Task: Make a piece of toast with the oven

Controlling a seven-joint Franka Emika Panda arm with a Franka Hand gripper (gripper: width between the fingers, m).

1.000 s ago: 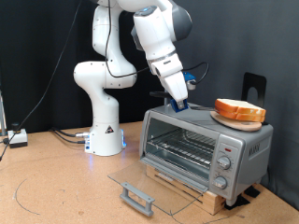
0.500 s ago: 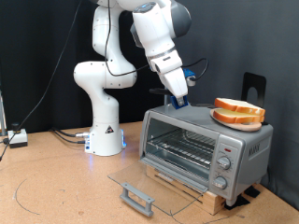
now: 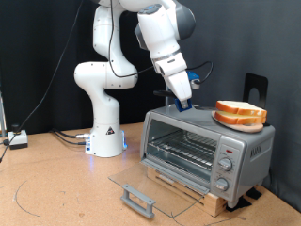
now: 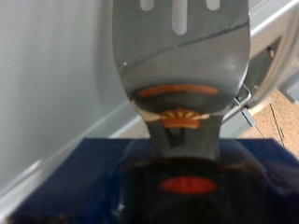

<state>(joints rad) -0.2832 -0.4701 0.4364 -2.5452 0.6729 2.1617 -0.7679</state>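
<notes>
Arm: white Franka (image 3: 141,42), base on the wooden table (image 3: 56,188) at ext view's left, reaching over to the oven's top.
Gripper: (image 3: 183,97) just above the oven roof, towards its back-left part in ext view, tilted. Fingers mostly hidden behind blue padding; can't tell how far they're closed, but wrist view shows a tool handle running out from betw. them, so it's gripping the tool.
Spatula: (image 4: 182,56) grey slotted blade w/ dark handle + orange marks, blue pad around the handle base. Blade points out sideways from the fingers, lying over/near the oven's silver top surface; contact w/ the roof can't be judged. In ext view only a dark bit shows left of the gripper.
Oven: (image 3: 202,151) silver toaster oven, on a wooden board (image 3: 193,191) on the table, ext view's right. Two knobs (image 3: 226,165) on its right panel.
Oven door: (image 3: 146,186) glass, swung fully down & open, grey bar handle (image 3: 138,199) at the front edge, near ext view's bottom.
Rack: (image 3: 183,151) wire rack visible inside.
Toast: two bread slices (image 3: 240,114) stacked on the oven roof, right-hand end in ext view; pale face, orange-brown crust. Gripper is near but apart from them, to their left in ext view.
Behind: black stand (image 3: 256,89) at the right, back of the oven.
Cables: (image 3: 66,137) along the table by the arm base, small box (image 3: 17,139) at far left.
</notes>
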